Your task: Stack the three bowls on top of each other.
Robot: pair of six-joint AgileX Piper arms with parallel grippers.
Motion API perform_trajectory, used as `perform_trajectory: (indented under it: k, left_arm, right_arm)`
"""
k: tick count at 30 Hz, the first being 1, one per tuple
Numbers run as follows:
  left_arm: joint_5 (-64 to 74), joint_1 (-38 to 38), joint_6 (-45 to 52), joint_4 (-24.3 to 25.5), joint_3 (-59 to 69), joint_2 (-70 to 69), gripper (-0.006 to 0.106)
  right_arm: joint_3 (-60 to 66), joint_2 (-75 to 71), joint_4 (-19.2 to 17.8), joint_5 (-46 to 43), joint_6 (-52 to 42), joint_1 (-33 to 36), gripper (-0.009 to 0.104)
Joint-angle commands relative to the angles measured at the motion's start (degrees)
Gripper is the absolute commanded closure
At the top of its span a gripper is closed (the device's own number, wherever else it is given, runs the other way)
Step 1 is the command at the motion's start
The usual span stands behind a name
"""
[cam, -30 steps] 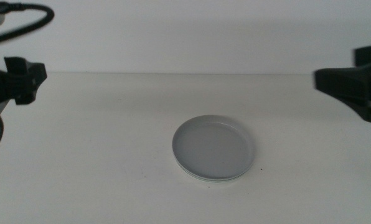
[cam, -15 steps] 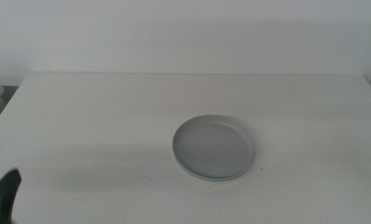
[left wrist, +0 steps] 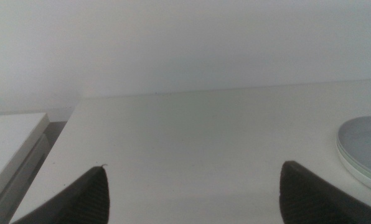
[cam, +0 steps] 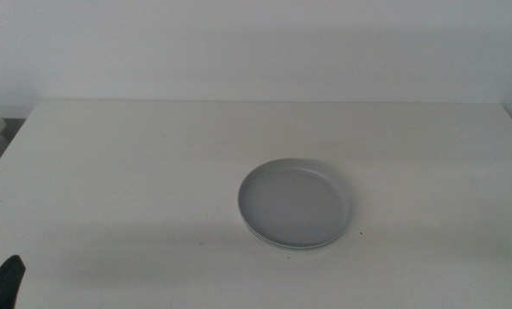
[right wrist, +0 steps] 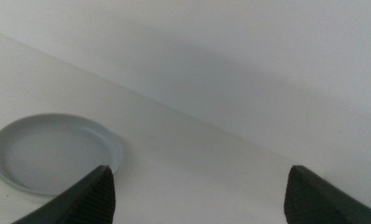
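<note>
Stack: the three bowls (cam: 296,204) sit as one pile on the white table (cam: 136,163), a little right of the middle. The light grey bowl is on top; under its near edge a thin white rim shows, with a faint paler line that may be the mint one. I cannot separate all three layers with certainty.

Progress: as I judge it, the stacking is done. No bowl lies apart on the table, and nothing seems left except that the arms go to rest.

Left gripper (left wrist: 192,193): low at the near left corner; in the middle view only a dark tip shows at the bottom edge. Its two jaws stand wide apart and hold nothing. The stack is off to its side, well apart.

Right gripper (right wrist: 198,190): out of the middle view. Its wrist camera shows the jaws spread wide with nothing between them, and the stack lies near one jaw without touching it.

Change: one second ago both grippers were high at the left and right edges of the middle view. Half a second ago the left tip was already low, and now it sits lower. The stack has not moved.
</note>
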Motion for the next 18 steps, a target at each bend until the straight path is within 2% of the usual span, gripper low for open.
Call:
perform_trajectory:
  k: [1, 6, 8, 10, 11, 13, 15, 18]
  left_arm:
    - [-0.1, 0.0, 0.0, 0.0, 0.2, -0.2, 0.007]
    - [-0.1, 0.0, 0.1, 0.0, 0.2, -0.2, 0.007]
    - [-0.1, 0.0, 0.1, 0.0, 0.2, -0.2, 0.007]
    - [-0.1, 0.0, 0.0, 0.0, 0.2, -0.2, 0.007]
    - [-0.1, 0.0, -0.1, 0.0, 0.2, -0.2, 0.007]
    - [-0.1, 0.0, -0.1, 0.0, 0.2, -0.2, 0.007]
    - [-0.1, 0.0, -0.1, 0.0, 0.2, -0.2, 0.007]
    - [-0.1, 0.0, -0.1, 0.0, 0.2, -0.2, 0.007]
  right_arm:
    - [0.2, -1.2, 0.4, -1.1, -0.1, -0.2, 0.002]
    - [3.1, -3.7, 0.5, -2.2, -0.1, -0.2, 0.002]
    - [5.4, -5.7, -2.1, -5.5, 0.9, -0.4, 0.002]
    - [8.7, -7.9, -2.6, -9.1, 9.1, -0.6, 0.002]
    - [10.1, -8.9, -4.3, -10.7, 15.1, -0.8, 0.002]
    - [13.6, -10.6, -13.7, -14.0, 30.3, -0.8, 0.002]
    - [15.9, -10.6, -19.7, -14.9, 37.8, -0.8, 0.002]
    - [18.4, -10.6, -22.4, -16.6, 39.4, -0.7, 0.002]
